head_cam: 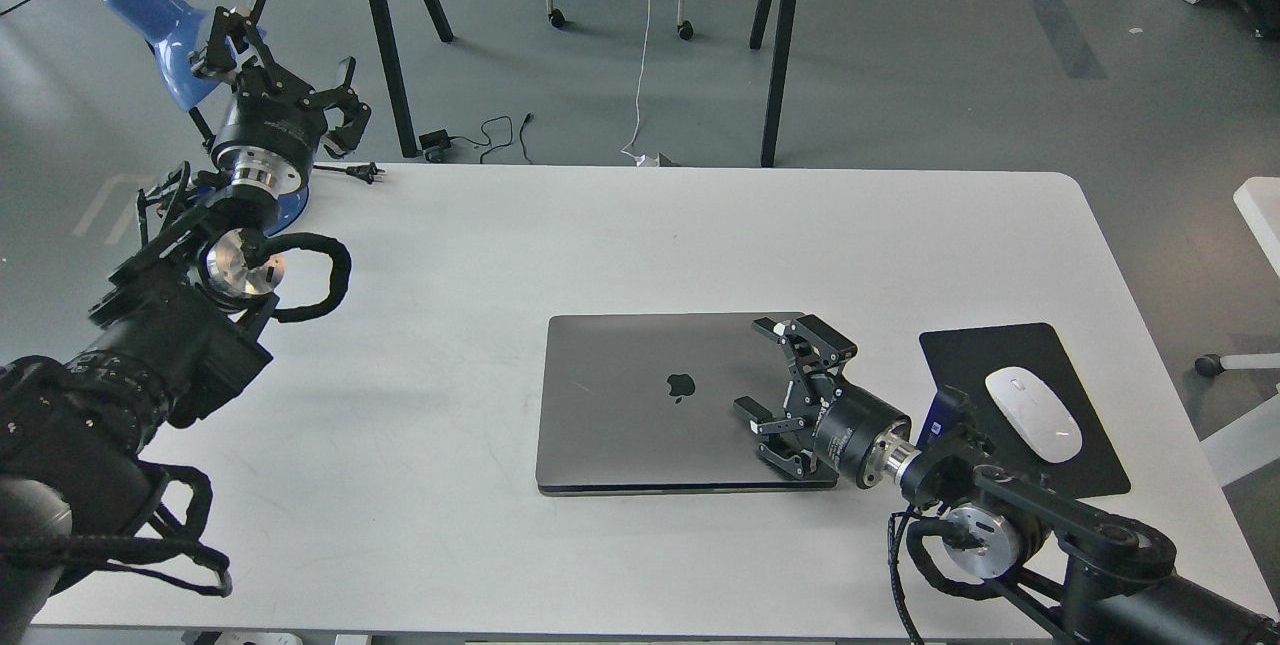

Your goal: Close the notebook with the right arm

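Note:
The space-grey notebook lies shut and flat on the white table, its dark apple logo facing up. My right gripper is open, its fingers spread over the right part of the lid, resting on it or just above it. It holds nothing. The right arm comes in from the lower right corner. My left gripper is raised at the table's far left corner, next to the blue lamp, fingers spread and empty.
A black mouse pad with a white mouse lies right of the notebook, close to my right wrist. A black plug and cable lie at the far left table edge. Black trestle legs stand behind the table.

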Motion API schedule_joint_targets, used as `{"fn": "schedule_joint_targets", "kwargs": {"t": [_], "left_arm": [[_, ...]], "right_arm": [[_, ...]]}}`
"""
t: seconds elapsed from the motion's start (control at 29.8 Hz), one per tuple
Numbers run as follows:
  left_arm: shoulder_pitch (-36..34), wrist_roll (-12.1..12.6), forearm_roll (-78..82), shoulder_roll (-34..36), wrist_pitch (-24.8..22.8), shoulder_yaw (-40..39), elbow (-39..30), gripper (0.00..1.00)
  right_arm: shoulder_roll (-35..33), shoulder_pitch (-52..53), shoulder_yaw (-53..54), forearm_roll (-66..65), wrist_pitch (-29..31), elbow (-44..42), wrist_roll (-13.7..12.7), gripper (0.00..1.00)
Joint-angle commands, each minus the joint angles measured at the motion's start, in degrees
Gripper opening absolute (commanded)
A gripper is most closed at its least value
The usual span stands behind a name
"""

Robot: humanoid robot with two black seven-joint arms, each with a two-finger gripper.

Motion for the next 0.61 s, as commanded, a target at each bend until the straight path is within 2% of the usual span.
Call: {"fn": "schedule_joint_targets", "kwargs": {"t": [0.0, 0.2, 0.37, 0.57], "left_arm": [[0.00, 0.00, 0.00, 0.00, 0.00, 0.00, -0.03, 1.00], [0.00, -0.09, 0.00, -0.09, 0.00, 0.00, 0.06, 1.00], [0.00, -0.09, 0.00, -0.09, 0.00, 0.00, -0.03, 1.00], [0.00, -0.09, 0.00, -0.09, 0.00, 0.00, 0.06, 1.00]], "right_arm": [[0.34, -0.28, -0.11, -0.01, -0.14, -1.46, 0.08, 1.00], [1.13, -0.37, 0.33, 0.17, -0.05, -2.53, 0.16, 1.00], [0.52, -0.37, 1.21, 0.34, -0.14, 0.81, 0.16, 1.00], [-2.20, 0.15, 10.33, 0.43, 0.12, 5.12, 0.08, 1.00]]}}
